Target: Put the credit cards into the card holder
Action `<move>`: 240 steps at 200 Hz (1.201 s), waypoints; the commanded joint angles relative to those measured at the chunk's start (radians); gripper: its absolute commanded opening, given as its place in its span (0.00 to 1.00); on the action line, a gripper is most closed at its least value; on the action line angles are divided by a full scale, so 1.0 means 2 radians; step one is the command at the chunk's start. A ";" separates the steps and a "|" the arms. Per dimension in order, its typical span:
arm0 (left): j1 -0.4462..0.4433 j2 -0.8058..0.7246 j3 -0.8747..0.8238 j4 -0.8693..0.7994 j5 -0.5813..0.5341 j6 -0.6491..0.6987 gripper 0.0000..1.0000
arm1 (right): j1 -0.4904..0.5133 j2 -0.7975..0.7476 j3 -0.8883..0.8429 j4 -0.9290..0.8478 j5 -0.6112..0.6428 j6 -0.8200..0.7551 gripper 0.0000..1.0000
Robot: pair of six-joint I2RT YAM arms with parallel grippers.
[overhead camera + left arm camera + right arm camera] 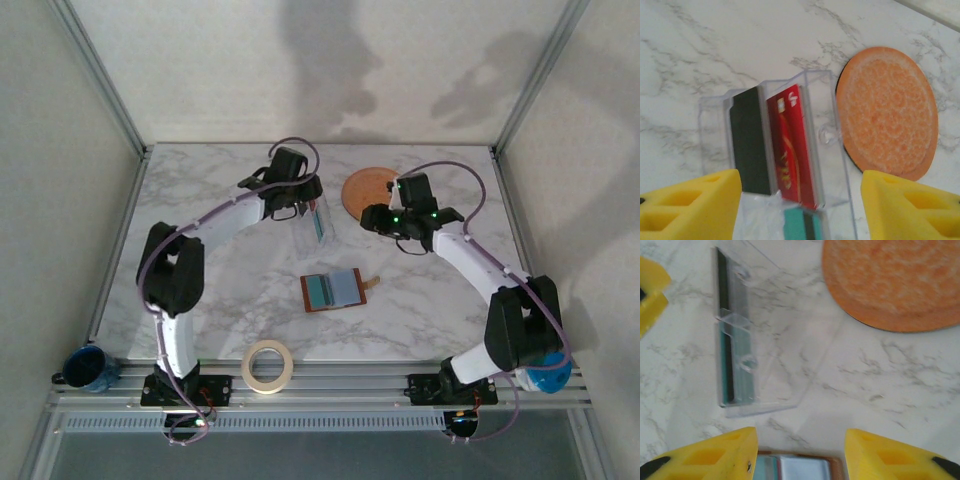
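1. Left fingers point(695, 205): spread, empty, straddling one end of the clear sleeve point(835, 165).
2. Right fingers point(715, 457): spread, empty, poised far-right of the wallet point(306, 293).
3. Wallet: open at mid-bench point(220, 300), with teal and blue-grey cards point(345, 287) showing in it.
4. Clear sleeve: far of the wallet. Its black card point(750, 145) and red card point(790, 155) lie far of the teal card point(797, 225), beneath the left fingers. The left arm is nearer, so it is the likelier picker.

A white marble table point(220, 300) with grey veins is seen. It is closed in by plain pale walls point(200, 60) at the back and sides. Grey metal posts point(100, 75) are set in the corners. Soft dark shadows point(330, 60) are cast on the back wall.
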 commanded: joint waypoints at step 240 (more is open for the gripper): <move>-0.026 0.088 0.099 -0.004 0.000 0.000 0.30 | -0.026 0.015 -0.023 -0.004 -0.064 -0.011 0.52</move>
